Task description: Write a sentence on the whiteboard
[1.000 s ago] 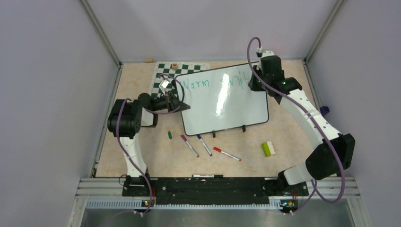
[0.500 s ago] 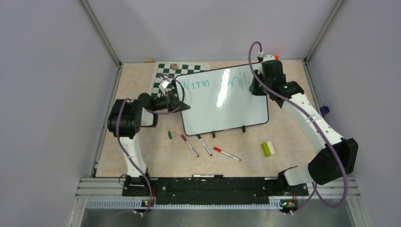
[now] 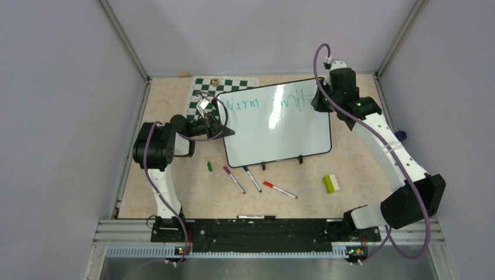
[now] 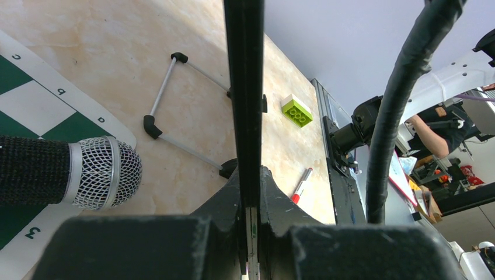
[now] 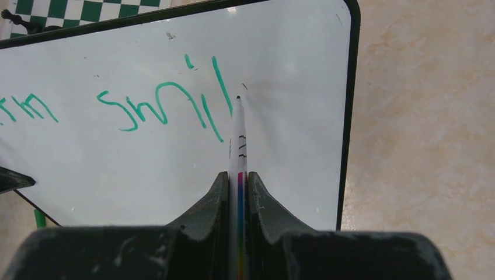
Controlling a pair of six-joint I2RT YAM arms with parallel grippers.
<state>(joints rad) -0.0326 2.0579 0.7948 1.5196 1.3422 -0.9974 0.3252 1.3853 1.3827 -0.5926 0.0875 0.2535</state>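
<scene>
**Operator:** What is in front of me?

**Spotter:** Your tan table (image 3: 175, 192), with the whiteboard (image 3: 274, 131) at its far middle, just right of the chess mat (image 3: 201, 87) and hiding part of it in the top view. The board is glossy white, with a thin black rim, rounded corners and two black clips on its near edge.

**Operator:** Who has the board?

**Spotter:** Your left claw (image 3: 225, 129) is clamped on its left edge. From the left wrist you see the rim edge-on between the closed jaws.

**Operator:** And the writing?

**Spotter:** The sentence (image 5: 163, 105) runs along the top in teal: "Warm", then "smil".

**Operator:** My right claw?

**Spotter:** The right claw (image 5: 238, 178) hovers over the board's far right corner, pinching a white marker (image 5: 239, 134). The tip sits just right of the "l", near the right rim. You cannot tell whether it touches the surface.

**Operator:** Loose bits?

**Spotter:** Nearer you than the board lie four pens (image 3: 252, 179), a green brick (image 3: 331, 184) and a small green cap (image 3: 209, 166).
</scene>
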